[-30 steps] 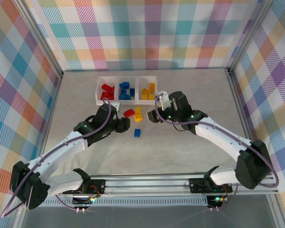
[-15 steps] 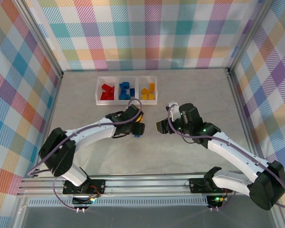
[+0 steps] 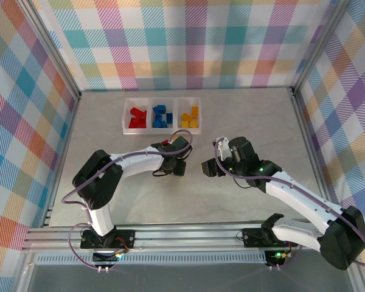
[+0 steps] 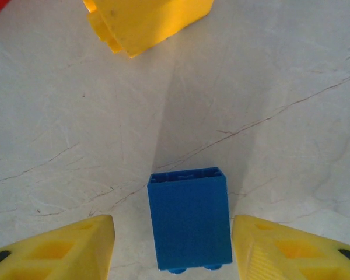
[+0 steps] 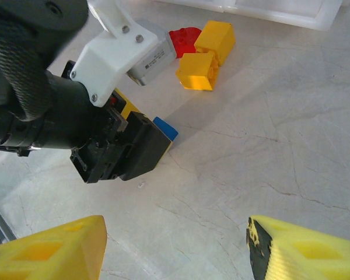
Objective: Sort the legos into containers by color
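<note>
Targeting: small glossy blue plastic brick [image 4: 189,219], lying on the grey table [image 4: 280,87] between the fingers of the left gripper [image 4: 175,249].
Left grip: spread, not yet touching; brick sits nearer one finger.
Right gripper [image 5: 175,251]: spread, empty, close by.
Destination: clear three-compartment plastic tray [image 3: 162,98]; middle cell holds blues.
Risk: uneven contact on closing could spin or squirt the slick brick out.

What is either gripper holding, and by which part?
Nothing is held. The left gripper stands open astride the blue lego on the table, a gap each side; the right gripper is open and empty.
</note>
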`<state>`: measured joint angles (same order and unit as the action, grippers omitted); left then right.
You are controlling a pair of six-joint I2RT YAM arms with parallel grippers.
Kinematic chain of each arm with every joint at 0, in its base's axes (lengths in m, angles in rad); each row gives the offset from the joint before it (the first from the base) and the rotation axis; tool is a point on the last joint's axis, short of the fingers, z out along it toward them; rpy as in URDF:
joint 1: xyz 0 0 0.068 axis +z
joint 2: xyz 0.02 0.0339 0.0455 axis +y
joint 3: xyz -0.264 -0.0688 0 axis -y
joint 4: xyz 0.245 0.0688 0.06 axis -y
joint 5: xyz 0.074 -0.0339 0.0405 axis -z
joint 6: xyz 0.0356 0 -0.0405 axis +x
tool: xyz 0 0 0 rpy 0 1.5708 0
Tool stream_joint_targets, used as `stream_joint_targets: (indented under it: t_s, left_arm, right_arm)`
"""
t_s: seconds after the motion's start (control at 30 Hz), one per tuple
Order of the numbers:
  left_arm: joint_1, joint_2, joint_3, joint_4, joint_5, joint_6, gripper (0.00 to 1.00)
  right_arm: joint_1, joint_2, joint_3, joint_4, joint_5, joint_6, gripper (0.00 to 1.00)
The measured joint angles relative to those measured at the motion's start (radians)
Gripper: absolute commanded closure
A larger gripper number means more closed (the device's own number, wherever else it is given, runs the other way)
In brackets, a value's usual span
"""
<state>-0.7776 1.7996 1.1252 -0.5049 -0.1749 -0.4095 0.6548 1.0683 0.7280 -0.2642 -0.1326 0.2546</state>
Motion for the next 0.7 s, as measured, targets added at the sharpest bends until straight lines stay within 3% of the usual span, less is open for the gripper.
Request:
stream_joint_targets:
  t_s: [0.4, 0.7]
  left_arm:
    - [0.000, 0.025, 0.005, -0.018, 0.000, -0.002, 0.62]
    - [0.002, 0.024, 0.036, -0.047, -0.015, 0.009, 0.66]
  right_arm:
    - [0.000, 0.000, 0.000, -0.004, 0.001, 0.000, 0.35]
    - [0.000, 0.000, 0.000, -0.008, 0.016, 0.000, 0.35]
